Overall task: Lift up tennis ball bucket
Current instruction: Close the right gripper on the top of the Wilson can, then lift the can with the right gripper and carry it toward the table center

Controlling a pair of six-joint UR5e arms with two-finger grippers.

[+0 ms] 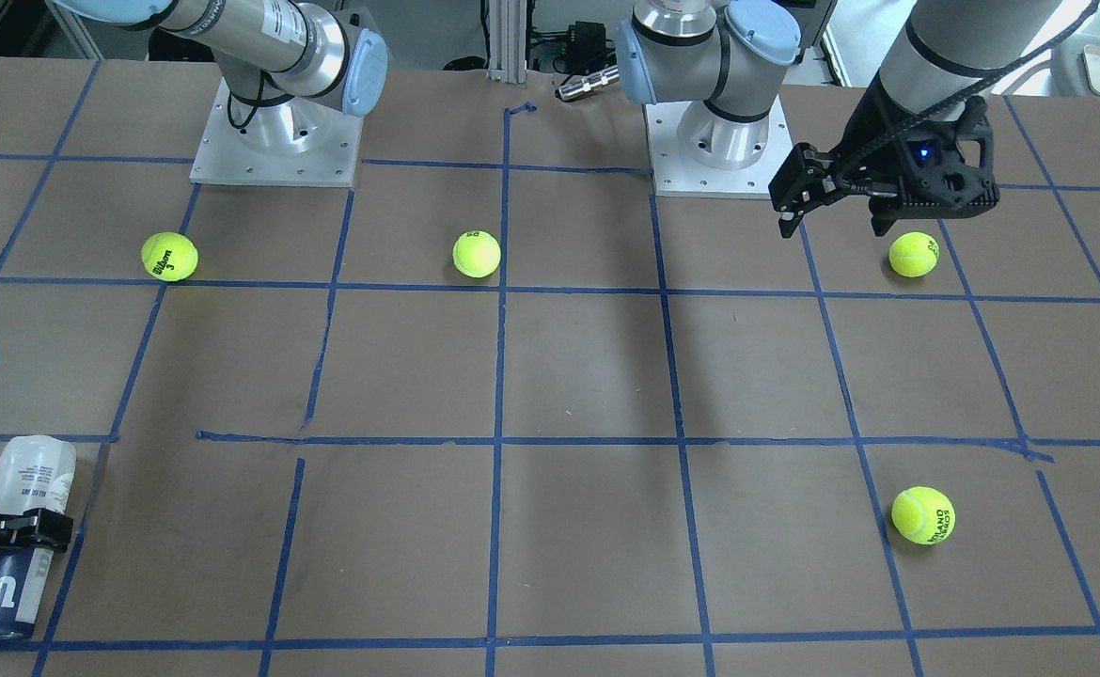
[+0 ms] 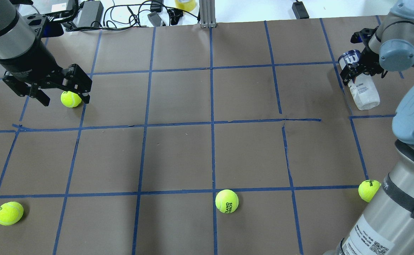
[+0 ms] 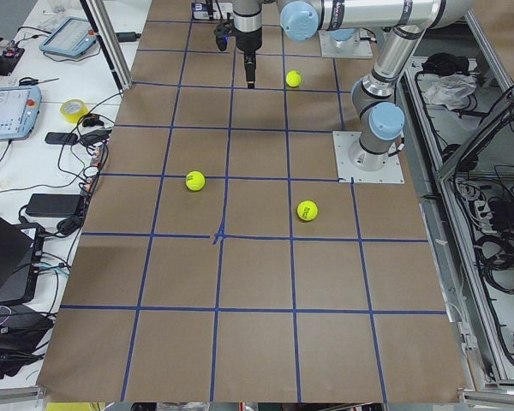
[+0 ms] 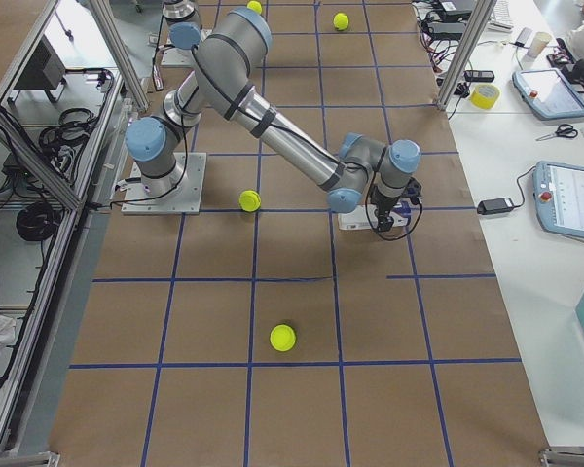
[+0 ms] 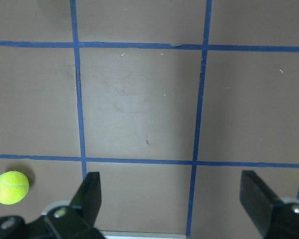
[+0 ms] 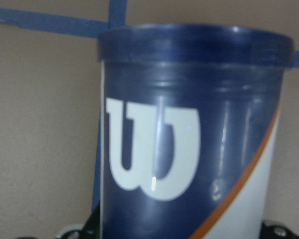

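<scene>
Brown taped desk (image 2: 178, 156) carries the tennis ball bucket (image 2: 364, 94) on its side at the overhead view's upper right, long axis running roughly top-to-bottom, right fingers (image 2: 346, 73) pinching it crosswise near its navy end; left fingers (image 2: 80, 84), spread, hang well apart at upper left.
</scene>
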